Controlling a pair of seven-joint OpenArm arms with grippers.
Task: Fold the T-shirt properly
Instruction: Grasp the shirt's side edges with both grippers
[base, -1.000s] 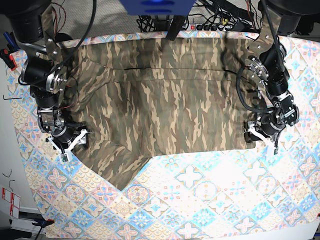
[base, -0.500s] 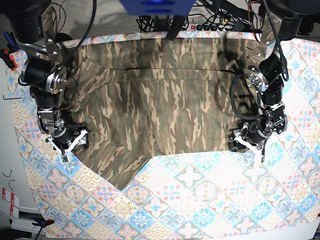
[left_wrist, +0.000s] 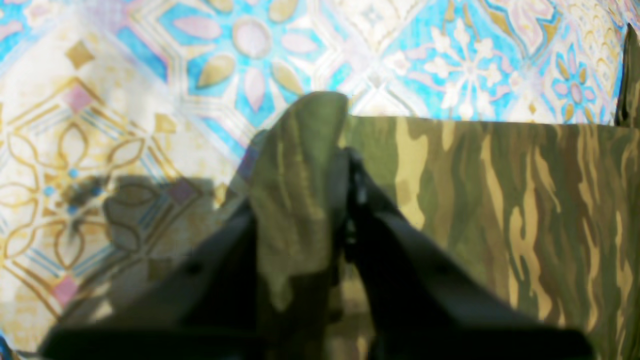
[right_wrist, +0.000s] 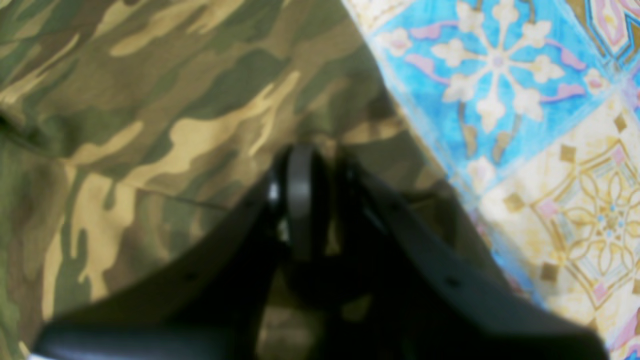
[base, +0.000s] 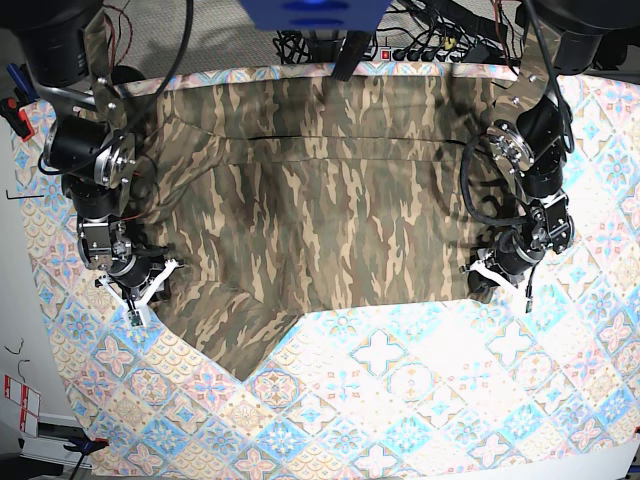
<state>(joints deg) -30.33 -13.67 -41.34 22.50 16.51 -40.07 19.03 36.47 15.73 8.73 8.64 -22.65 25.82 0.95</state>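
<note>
The camouflage T-shirt (base: 320, 200) lies spread flat on the tile-patterned cloth (base: 400, 400), with one sleeve pointing toward the front left. At its front right corner my left gripper (base: 497, 275) is shut on the hem. The left wrist view shows a raised pinch of the T-shirt (left_wrist: 500, 200) standing between the fingers of the left gripper (left_wrist: 300, 190). My right gripper (base: 145, 290) sits at the shirt's left edge by the sleeve. In the right wrist view, the right gripper (right_wrist: 325, 160) has its fingers nearly together on the edge of the T-shirt (right_wrist: 150, 125).
The patterned cloth (left_wrist: 150, 75) (right_wrist: 525, 100) covers the table around the shirt. Cables (base: 450, 45) and a blue mount (base: 315, 12) sit along the back edge. A red clamp (base: 15, 110) hangs off the left side.
Both grippers went from open to shut on the shirt's edge. The left gripper shifted inward to the hem corner. The right gripper stayed by the sleeve.
</note>
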